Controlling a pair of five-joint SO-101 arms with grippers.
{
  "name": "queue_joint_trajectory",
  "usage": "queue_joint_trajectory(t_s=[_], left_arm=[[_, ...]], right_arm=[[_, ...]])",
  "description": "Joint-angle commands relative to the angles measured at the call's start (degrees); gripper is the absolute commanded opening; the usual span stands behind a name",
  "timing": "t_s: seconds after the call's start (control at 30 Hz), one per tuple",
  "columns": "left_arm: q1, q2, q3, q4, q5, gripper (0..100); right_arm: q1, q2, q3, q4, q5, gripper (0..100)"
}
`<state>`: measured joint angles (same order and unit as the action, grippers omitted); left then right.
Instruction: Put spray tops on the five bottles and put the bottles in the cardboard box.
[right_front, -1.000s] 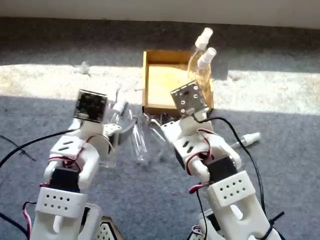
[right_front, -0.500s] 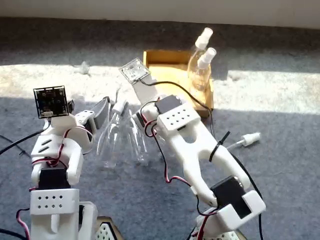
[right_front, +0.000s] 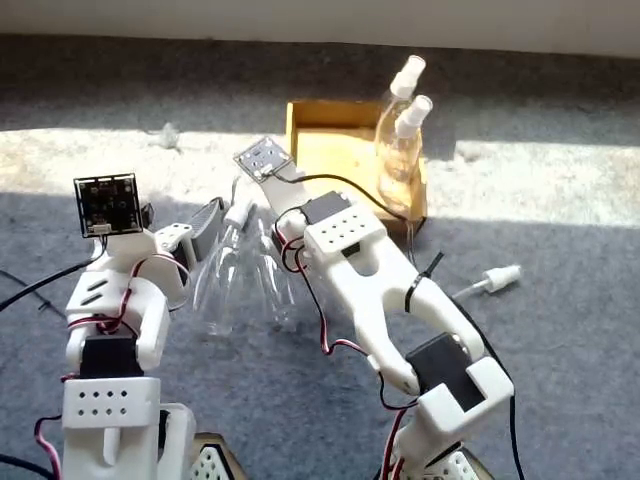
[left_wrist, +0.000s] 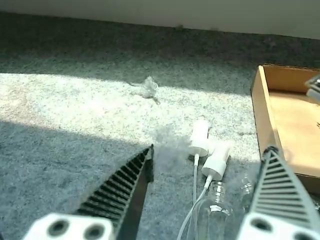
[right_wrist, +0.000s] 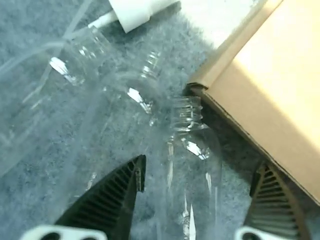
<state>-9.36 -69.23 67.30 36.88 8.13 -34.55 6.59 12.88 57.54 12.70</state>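
Several clear, uncapped bottles (right_front: 240, 280) lie on the carpet in front of the cardboard box (right_front: 335, 150). Two bottles with spray tops (right_front: 400, 135) stand at the box's right side. My right gripper (right_wrist: 200, 165) is open just above one lying bottle (right_wrist: 192, 150), a finger on each side of it, its threaded neck pointing at the box corner (right_wrist: 265, 85). My left gripper (left_wrist: 210, 150) is open above the carpet, with two loose spray tops (left_wrist: 207, 150) and a bottle neck (left_wrist: 215, 200) ahead of it. Another spray top (right_front: 492, 278) lies to the right.
The right arm (right_front: 345, 235) stretches diagonally across the middle toward the bottles. A small crumpled clear scrap (right_front: 167, 133) lies far left on the sunlit carpet. Loose wires trail at the left edge (right_front: 30, 295). Open carpet lies right of the box.
The right arm swung left from in front of the box and stretched out low over the lying bottles. The left arm shifted left, uncovering the bottles.
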Motion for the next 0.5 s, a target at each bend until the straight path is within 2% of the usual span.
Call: queue_joint_trajectory(t_s=[0.0, 0.47], left_arm=[[1.2, 0.0, -0.6, -1.2, 0.4, 30], [1.2, -0.2, -0.5, -1.1, 0.4, 30]], right_arm=[[0.4, -5.4, -3.0, 1.5, 0.3, 29.6], [-0.2, 0.7, -3.3, 1.5, 0.7, 29.6]])
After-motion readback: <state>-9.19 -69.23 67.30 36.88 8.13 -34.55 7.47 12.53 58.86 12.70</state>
